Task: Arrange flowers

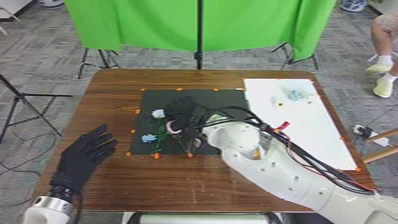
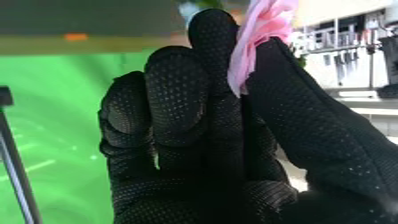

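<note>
Brown table (image 1: 187, 185), green backdrop (image 1: 147, 25), grey floor (image 1: 44, 65)

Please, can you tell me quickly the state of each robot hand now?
Left hand: open, holding nothing.
Right hand: closed, pinching the pink flower with its thumb.

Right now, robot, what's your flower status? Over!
Right hand pinching pink flower. Left hand open, left side of brown table. Possible snag: light blue flower on black mat, near right hand.
</note>
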You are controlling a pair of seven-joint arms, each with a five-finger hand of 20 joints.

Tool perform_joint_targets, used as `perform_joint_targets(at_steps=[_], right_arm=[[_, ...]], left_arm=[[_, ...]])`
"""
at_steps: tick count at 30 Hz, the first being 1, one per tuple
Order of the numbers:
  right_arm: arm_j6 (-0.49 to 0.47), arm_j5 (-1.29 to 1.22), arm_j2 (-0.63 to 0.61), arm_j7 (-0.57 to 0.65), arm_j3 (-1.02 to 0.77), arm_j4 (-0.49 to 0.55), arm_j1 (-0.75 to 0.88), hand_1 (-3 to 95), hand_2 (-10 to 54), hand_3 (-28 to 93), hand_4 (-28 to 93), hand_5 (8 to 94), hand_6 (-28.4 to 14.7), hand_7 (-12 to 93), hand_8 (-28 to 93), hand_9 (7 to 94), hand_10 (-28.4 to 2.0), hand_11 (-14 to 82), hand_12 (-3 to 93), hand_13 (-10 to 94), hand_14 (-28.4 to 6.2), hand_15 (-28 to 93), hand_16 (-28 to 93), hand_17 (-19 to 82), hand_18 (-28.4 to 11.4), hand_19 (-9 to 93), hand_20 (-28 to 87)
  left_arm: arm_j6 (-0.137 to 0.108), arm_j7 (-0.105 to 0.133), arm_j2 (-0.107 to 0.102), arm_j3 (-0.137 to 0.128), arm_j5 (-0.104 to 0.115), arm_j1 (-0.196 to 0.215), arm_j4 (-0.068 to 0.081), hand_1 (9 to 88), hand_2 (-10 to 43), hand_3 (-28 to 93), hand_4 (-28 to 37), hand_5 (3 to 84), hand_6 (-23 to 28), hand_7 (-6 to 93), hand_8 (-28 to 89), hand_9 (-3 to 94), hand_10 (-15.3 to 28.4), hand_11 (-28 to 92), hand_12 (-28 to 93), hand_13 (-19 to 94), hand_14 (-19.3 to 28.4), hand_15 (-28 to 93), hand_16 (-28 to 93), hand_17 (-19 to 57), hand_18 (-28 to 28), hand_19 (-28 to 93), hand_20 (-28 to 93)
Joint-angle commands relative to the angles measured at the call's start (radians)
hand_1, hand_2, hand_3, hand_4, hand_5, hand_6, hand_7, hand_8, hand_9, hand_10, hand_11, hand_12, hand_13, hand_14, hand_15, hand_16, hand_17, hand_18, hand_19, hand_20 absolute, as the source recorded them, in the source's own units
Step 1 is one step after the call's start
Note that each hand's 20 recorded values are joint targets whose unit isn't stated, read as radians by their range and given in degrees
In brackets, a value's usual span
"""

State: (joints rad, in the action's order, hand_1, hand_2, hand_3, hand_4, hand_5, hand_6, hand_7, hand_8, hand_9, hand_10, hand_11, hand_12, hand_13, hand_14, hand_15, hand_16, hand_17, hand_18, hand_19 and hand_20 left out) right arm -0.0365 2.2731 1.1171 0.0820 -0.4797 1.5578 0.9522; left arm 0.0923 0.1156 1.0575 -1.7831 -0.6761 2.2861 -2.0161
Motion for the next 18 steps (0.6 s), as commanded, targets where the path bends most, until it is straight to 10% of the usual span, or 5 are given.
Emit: perform_joint_targets(at_steps=[1, 18], right_arm=[[0.063, 0.065, 0.024, 0.029, 0.045, -0.036, -0.025, 51.6, -4.0, 81, -28, 62.6, 1.9, 52, -6, 84.8, -5.0, 19.6, 44.1, 76, -3.4, 64, 28, 37, -15.8, 87, 38], [0.107, 0.097, 0.006, 0.109, 0.071, -0.029, -0.053, 47.3, -5.1, 75, -28, 55.9, 1.7, 52, -7, 76.4, -5.7, 20.5, 44.5, 70, -3.5, 66, 28, 34, -15.3, 84, 39]], left_arm=[[0.012, -0.015, -0.002, 0.007, -0.006, -0.005, 0.011, 23.7, 0.6, 68, -27.0, 32.9, 4.1, 19.6, -9, 28.9, 12.3, 25, 17, 24, 14.2, 39, 1, -8.5, 20.9, 50, 10], [0.007, -0.008, -0.006, 0.006, -0.004, -0.002, 0.012, 23.6, 0.5, 69, -27.1, 32.9, 4.1, 19.7, -9, 29.0, 12.3, 25, 17, 24, 14.2, 39, 1, -8.5, 21.0, 50, 10]])
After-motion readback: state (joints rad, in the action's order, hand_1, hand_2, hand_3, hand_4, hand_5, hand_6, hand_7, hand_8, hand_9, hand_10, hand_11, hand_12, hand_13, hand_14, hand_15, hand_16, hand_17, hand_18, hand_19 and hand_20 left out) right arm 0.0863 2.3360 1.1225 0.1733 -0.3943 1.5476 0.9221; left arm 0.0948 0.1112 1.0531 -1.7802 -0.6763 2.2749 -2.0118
